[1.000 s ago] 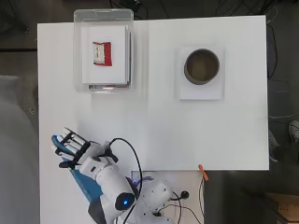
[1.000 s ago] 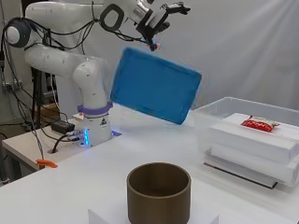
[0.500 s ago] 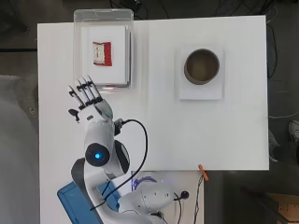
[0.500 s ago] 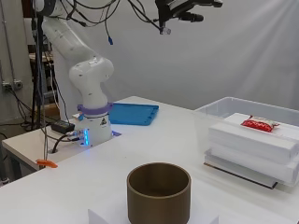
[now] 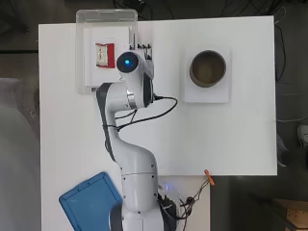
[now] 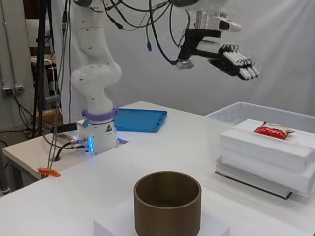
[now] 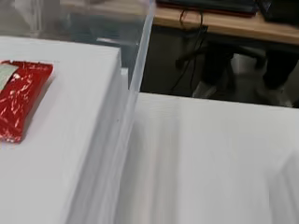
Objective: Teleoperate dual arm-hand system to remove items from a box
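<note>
In the side view, the nearest thing is a brown round cup (image 6: 167, 203) which stands on a low white block (image 6: 160, 227). Behind it, on the white table (image 6: 147, 147), the clear plastic box (image 6: 256, 114) holds a stack of white slabs (image 6: 268, 155), and a red packet (image 6: 273, 130) lies flat on top of the stack. The hand (image 6: 224, 49) hangs high in the air above the table, near the box but touching nothing; its fingers (image 6: 241, 61) are straight and hold nothing. Farther back, a blue lid (image 6: 140, 119) lies flat on the table beside the base of the arm (image 6: 96, 98). From overhead, the packet (image 5: 104, 54) is in the box at the far left corner.
</note>
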